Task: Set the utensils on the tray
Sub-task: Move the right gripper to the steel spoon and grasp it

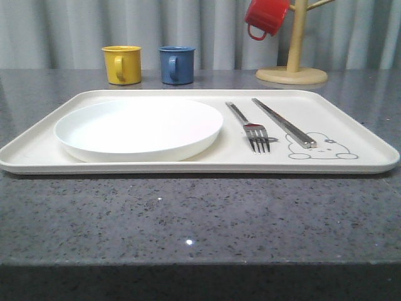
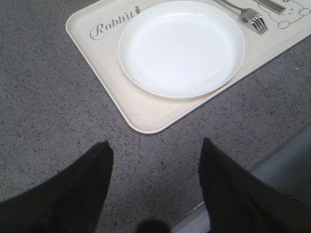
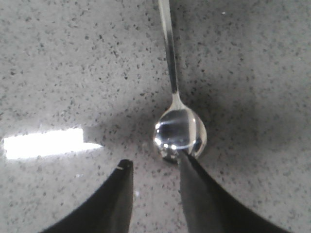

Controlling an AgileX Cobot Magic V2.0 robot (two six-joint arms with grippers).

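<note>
Here, spoon (image 3: pixel 181 133) on counter (image 3: pixel 73 73), fork (image 1: pixel 252 130) on tray (image 1: pixel 188 164)

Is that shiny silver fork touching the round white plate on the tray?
Apart. In the front view, bare cream tray shows between the silver four-tined fork and the round white plate.

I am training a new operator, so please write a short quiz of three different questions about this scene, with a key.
1. True or false: the fork lies on the tray.
2. Which cutlery is on the grey counter, off the tray? A) chopsticks B) spoon C) fork
3. Fill in: the plate is ____ in colour.

Key: 1 true. 2 B: the spoon lies on the counter below the right gripper, one of its fingers over the bowl's edge. 3 white.
</note>
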